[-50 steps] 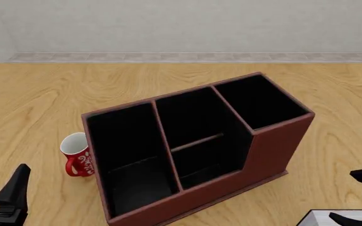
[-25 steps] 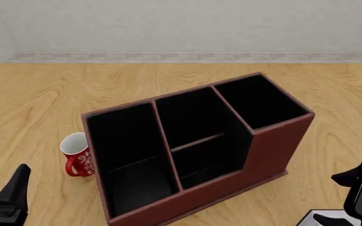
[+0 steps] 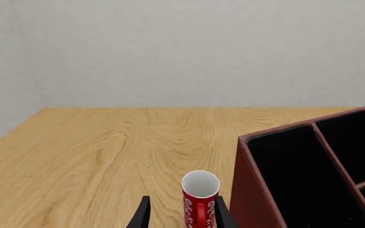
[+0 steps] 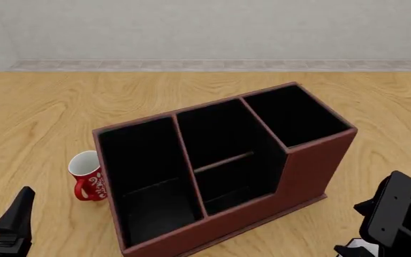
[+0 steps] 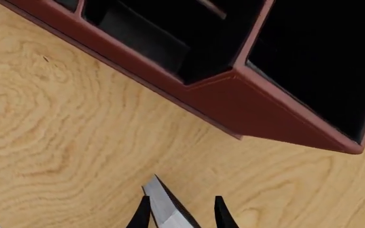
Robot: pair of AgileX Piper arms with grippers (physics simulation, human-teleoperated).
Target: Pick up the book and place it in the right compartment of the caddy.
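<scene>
Large dark red-brown rectangular caddy [image 4: 227,176] with black interior sits angled mid light wooden surface [image 4: 48,107]; three sections, stepped front wall; the right compartment [image 4: 295,115], small squarish tall-walled end section, is at the caddy's far-right end, nothing seen inside it; middle section has a thin crossbar [image 4: 223,161]; small red-and-white mug [image 4: 88,176] stands upright just beside the caddy's left end wall, white inside.

Thin flat book with black cover and white-grey page edges [image 5: 167,209] lies on the surface near the caddy's tall right front corner, apart from it; only one corner shows in right wrist view, poking between the two dark fingertips; in front view just a sliver at the bottom edge, right side [image 4: 352,247].

Right claw [image 5: 177,211] tilted down over the book, jaws parted either side of the book's corner, not closed on it; contact unclear.

Left claw [image 3: 179,213] low at near-left of the surface, jaws parted, holding nothing; mug lined up between its tips in left wrist view.
</scene>
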